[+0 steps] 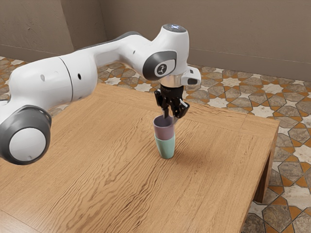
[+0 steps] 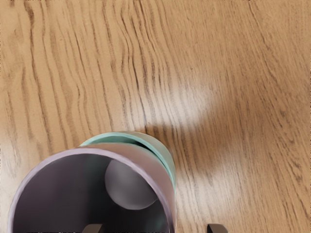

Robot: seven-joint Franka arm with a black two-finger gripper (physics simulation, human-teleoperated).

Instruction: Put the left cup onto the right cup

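Purple cup (image 1: pixel 164 129) sits nested upright in the teal cup (image 1: pixel 165 147), stack near mid-table (image 1: pixel 97 174). Gripper (image 1: pixel 171 115) is right above the purple rim, fingers apart and straddling the wall, one tip (image 2: pixel 92 228) inside, the other outside, not clamping. The wrist view looks down into the purple cup (image 2: pixel 58 194), with the teal rim (image 2: pixel 158 145) peeking out behind.
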